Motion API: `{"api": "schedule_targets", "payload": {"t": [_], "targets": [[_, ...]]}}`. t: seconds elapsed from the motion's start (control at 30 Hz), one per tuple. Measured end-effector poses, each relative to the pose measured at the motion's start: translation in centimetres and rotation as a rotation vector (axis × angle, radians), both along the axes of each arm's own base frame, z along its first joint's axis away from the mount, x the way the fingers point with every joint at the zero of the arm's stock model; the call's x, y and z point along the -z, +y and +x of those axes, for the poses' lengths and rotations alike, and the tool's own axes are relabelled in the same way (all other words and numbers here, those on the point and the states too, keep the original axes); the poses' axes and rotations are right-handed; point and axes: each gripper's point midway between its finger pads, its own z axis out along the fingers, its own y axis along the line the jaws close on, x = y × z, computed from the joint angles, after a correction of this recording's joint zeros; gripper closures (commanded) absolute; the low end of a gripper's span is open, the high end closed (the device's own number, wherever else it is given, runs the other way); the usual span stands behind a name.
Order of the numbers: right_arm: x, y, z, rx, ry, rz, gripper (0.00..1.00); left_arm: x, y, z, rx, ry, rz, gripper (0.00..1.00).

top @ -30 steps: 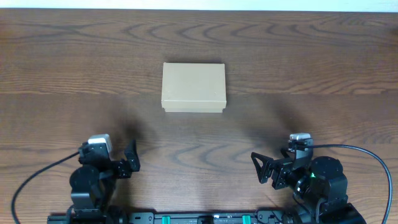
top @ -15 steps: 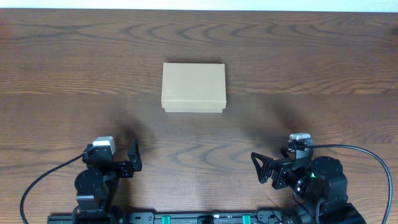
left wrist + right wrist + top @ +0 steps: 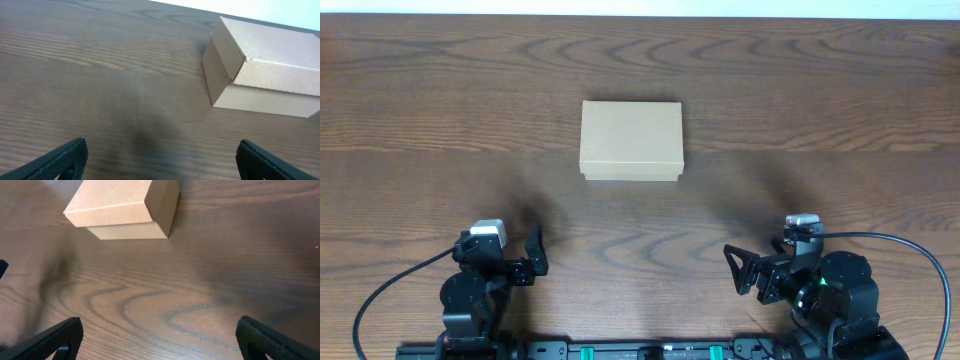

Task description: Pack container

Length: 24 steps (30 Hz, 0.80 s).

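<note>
Sitting closed on the tabletop (image 3: 820, 100), the container (image 3: 631, 140) lay well apart from the left claw (image 3: 160, 159) and right claw (image 3: 157, 339). Both gaped empty.

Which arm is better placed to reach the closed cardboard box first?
Left, slightly: both are open and empty, but the left hand looks a little nearer the box than the right hand.

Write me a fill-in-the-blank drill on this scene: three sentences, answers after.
1. The cardboard box rests on the table with its lid ____.
2. The left gripper and the right gripper both have jaws standing ____.
3. Between its fingers, each gripper holds ____.
Missing words: closed; open; nothing.
</note>
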Motion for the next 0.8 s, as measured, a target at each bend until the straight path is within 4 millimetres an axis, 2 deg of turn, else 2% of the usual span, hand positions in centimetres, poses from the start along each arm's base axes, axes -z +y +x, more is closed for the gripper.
{"api": "schedule_targets", "payload": {"t": [0.4,0.53,0.8], "targets": [[0.3,-0.3,0.4,-0.022,-0.040,-0.062,0.01,0.0,0.0,0.0,0.000,-0.001,0.000,0.05],[1.9,-0.2,0.8,-0.052,-0.109,-0.092,0.01,0.0,0.0,0.0,0.000,-0.002,0.000,0.05],[4.5,1.9,0.6,-0.161,-0.253,-0.053,0.01,0.0,0.0,0.0,0.000,-0.002,0.001,0.05]]}}
